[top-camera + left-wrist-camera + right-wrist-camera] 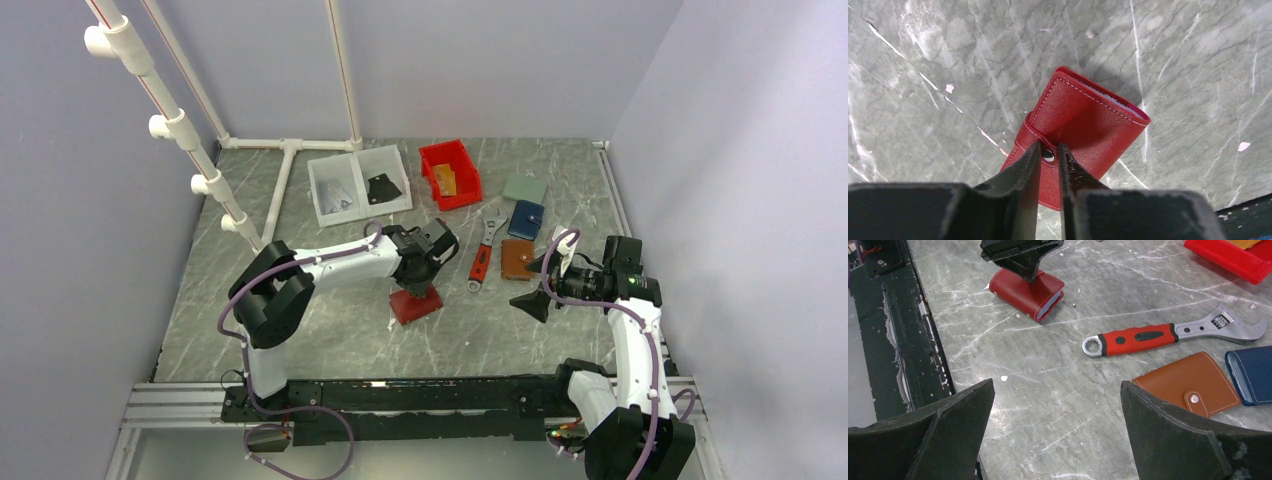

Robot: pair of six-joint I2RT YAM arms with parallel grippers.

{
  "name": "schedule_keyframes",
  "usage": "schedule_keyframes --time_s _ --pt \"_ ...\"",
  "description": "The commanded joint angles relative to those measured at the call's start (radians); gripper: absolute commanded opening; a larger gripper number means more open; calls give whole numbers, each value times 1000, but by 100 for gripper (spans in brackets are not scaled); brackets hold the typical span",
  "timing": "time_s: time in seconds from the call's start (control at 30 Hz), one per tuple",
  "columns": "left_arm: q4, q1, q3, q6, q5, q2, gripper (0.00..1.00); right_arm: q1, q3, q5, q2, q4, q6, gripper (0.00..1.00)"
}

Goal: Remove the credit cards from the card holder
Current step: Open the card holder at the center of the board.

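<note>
Red card holder lies closed mid-table. The left gripper is almost together around its strap tab, can't tell if it's biting. Right gripper gapes wide on the right. I'd pinch only the tab and peel slowly.

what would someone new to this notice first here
The red card holder lies folded shut on the grey marbled table mid-scene, with the left pincer narrowed around the snap on its strap. Off to the right, the right pincer hangs wide open near a red-handled adjustable wrench, a brown wallet and a blue wallet.
</note>
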Motion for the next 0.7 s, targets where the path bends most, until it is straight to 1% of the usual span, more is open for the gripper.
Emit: schedule_keyframes --time_s 0.0,0.1,0.13,0.3,0.43,0.53,0.67 --pt "5 -1 2 -9 -36 19 16 -4 2 -20 -10 25 -30 100" --pt "2 0 -3 -24 -38 2 1 -4 2 -22 -11 21 -34 100" --pt "2 0 -6 -32 -38 -6 0 -4 2 -22 -11 19 -35 100" --pt "46 0 -42 -98 9 -62 0 -4 5 -28 -16 6 -45 100" --pt "80 -1 -60 -201 58 -108 0 5 7 -40 -11 -22 -87 100" --pt "132 0 -82 -286 106 -158 0 43 2 -37 -4 -24 -106 100" --pt "218 5 -118 -414 163 -214 0 131 1 -8 18 21 -61 100"
